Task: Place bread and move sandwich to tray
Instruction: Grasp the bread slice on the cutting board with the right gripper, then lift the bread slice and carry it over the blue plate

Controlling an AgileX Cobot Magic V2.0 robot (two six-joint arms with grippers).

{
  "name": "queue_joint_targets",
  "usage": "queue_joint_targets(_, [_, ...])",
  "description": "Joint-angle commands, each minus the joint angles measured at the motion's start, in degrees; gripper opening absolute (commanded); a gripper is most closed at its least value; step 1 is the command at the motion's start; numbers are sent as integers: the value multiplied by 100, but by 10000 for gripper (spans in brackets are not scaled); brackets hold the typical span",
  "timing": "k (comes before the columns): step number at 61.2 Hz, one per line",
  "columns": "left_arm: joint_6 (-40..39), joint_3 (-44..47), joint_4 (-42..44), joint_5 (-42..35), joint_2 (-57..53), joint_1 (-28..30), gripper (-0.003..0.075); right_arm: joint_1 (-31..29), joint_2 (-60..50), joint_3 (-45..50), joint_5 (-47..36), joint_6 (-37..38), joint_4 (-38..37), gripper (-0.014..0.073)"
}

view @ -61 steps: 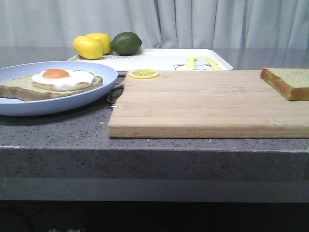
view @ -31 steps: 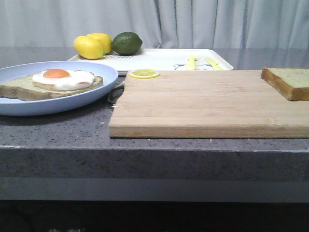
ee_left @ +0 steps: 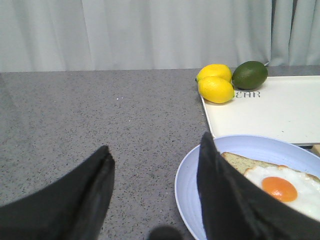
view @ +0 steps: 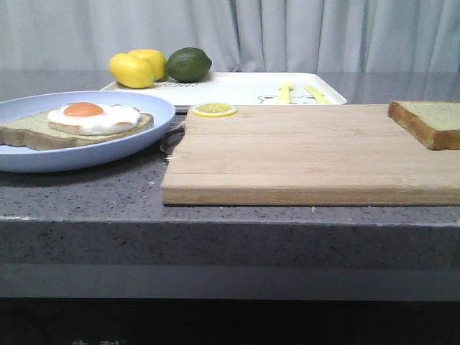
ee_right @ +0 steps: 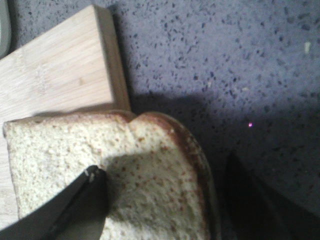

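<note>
The bread (view: 431,121) lies at the right end of the wooden cutting board (view: 302,154). In the right wrist view my right gripper (ee_right: 165,172) is open right over the bread (ee_right: 75,160). One finger is over its crumb and the other is past its crust edge, over the counter. The sandwich (view: 79,118), with a fried egg on top, sits on the pale blue plate (view: 144,144) at the left. My left gripper (ee_left: 154,160) is open and empty over the counter, one finger over the rim of the plate (ee_left: 190,190), beside the sandwich (ee_left: 280,187). The white tray (view: 244,86) stands at the back. Neither gripper shows in the front view.
Two lemons (view: 133,70) and a lime (view: 188,63) lie on the tray's back left corner. A lemon slice (view: 213,109) lies at the board's far left corner. The bread overhangs the board's end (ee_right: 55,70). A grey curtain hangs behind the counter.
</note>
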Motion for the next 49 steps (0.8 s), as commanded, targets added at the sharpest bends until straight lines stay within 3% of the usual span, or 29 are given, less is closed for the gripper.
queue_joint_targets(1, [9,-190,-20,-458,39,-55,365,-44,-229,-164,135,-122,259,373])
queue_joint_targets(10, [9,-190,-20,-458,39,-55,365,-54,-412,-164,179,-122,323,12])
queue_joint_targets(15, [9,-190,-20,-458,39,-55,365,-63,-569,-166,179,-122,341,-64])
queue_joint_targets(26, [9,-190,-20,-458,39,-55,365,-63,-1135,-171,185,-122,713,-69])
queue_joint_targets(36, [9,-190,-20,-458,39,-55,365,-18,-1555,-171,545,-122,1738,-69])
queue_joint_targets(42, [9,-190,-20,-458,39,-55,365,250,-1625,-171,878,-187,2668,-69])
queue_joint_targets(49, [9,-190,-20,-458,39,-55,365,1019,-1611,-171,720,-425,3357,-69])
